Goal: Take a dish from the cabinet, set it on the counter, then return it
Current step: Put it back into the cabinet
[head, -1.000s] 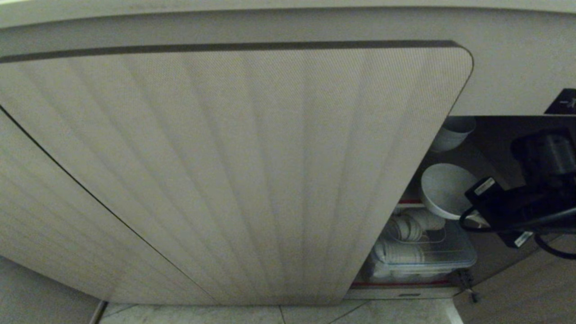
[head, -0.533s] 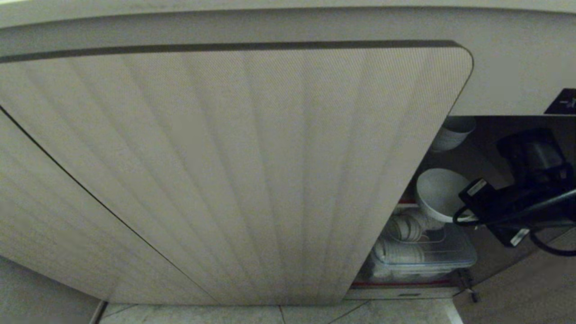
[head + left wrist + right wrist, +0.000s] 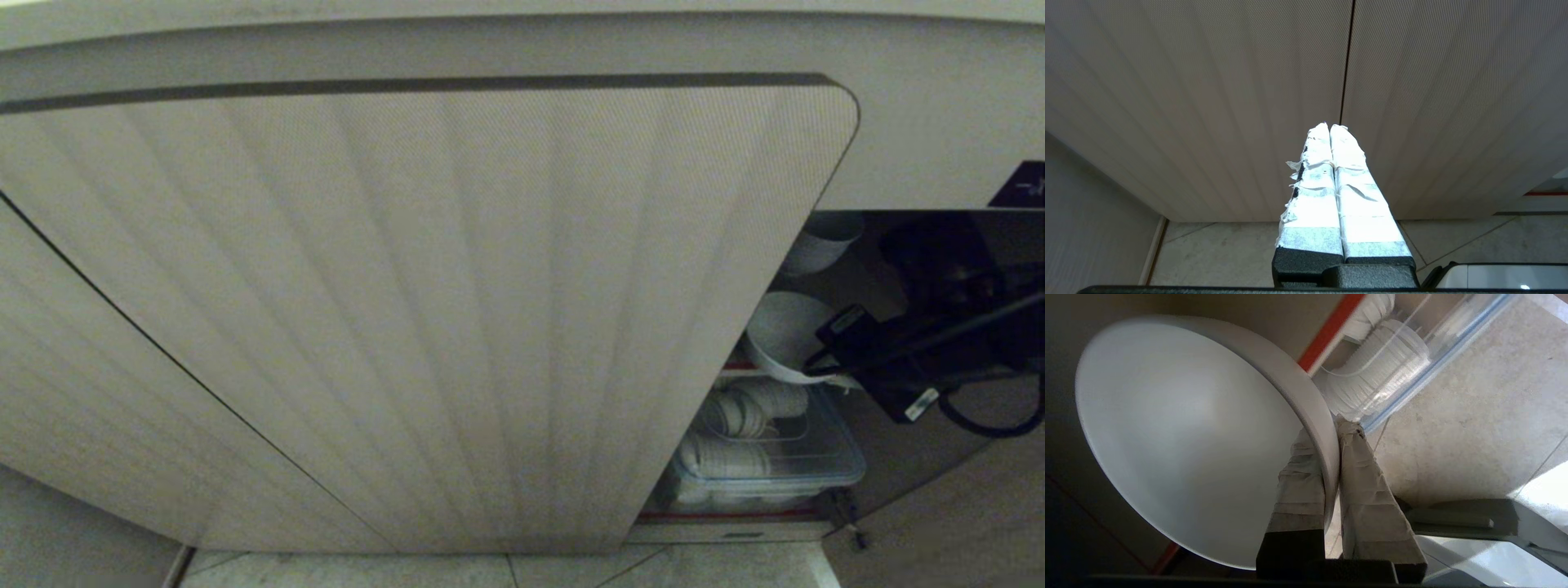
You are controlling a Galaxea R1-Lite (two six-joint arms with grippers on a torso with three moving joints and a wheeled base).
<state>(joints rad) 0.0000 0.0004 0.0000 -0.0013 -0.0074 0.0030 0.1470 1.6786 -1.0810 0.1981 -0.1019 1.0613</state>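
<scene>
Hidden and cropped parts, cabinet interior.
Head view: the ribbed door point(image 3: 424, 310) covers most of the cabinet point(image 3: 914, 155) opening from 9 o'clock, leaving only a wedge at 4 o'clock; the dish point(image 3: 780, 331) is overlapped at its 3 o'clock side by the dark right arm, and the right hand point(image 3: 1332, 424) itself is lost in shadow there. The clear box point(image 3: 824, 457) shows stacked white ware too blurred to identify. The black label point(image 3: 1024, 186) is cut by the 3 o'clock edge, characters illegible.
</scene>
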